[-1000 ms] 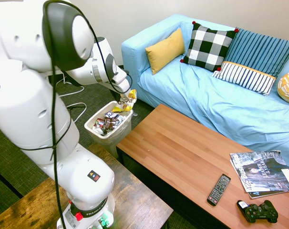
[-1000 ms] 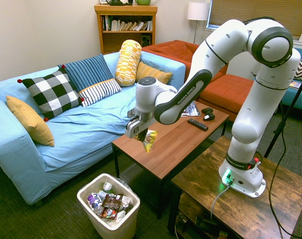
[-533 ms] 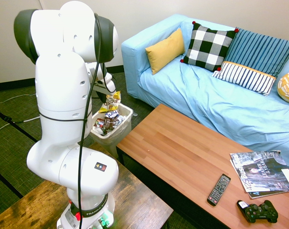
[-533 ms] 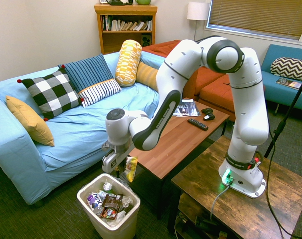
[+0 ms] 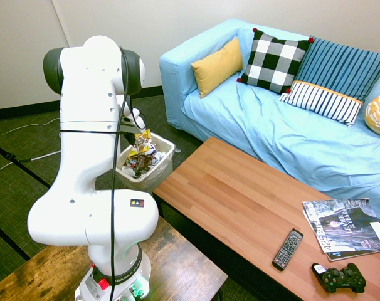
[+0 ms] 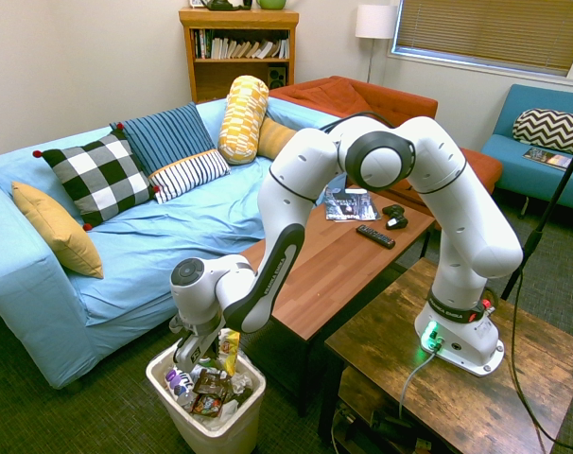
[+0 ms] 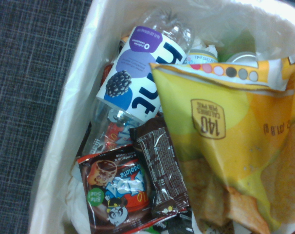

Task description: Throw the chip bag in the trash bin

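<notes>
— State of the gripper?
— Pinching the chip bag over the trash bin.
— Recommended method?
— Centre the bag inside the rim, lower slightly, then release cleanly.

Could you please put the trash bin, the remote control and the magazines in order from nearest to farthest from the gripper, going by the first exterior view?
1. Trash bin: right beneath the gripper.
2. Remote control: on the coffee table, its near side.
3. Magazines: at the table's far end.
</notes>
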You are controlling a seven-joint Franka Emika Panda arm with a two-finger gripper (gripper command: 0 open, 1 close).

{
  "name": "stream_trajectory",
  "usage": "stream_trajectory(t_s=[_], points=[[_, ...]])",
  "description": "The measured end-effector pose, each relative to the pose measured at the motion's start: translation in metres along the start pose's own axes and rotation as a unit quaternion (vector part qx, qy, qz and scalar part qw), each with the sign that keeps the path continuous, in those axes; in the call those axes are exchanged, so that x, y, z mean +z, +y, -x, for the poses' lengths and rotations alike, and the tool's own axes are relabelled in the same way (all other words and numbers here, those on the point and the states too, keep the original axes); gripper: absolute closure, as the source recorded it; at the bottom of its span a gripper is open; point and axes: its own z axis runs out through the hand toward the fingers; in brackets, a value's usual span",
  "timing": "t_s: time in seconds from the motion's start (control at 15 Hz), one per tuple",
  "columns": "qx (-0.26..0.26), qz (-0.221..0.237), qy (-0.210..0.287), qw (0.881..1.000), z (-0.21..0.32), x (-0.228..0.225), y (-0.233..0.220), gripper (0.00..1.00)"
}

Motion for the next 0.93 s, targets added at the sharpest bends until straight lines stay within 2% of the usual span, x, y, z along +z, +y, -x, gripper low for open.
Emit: stream_trajectory(t_s=[0.93], points=[[0.01, -0.004, 0.013, 1.0, -0.008, -0.008, -0.007, 0.0]])
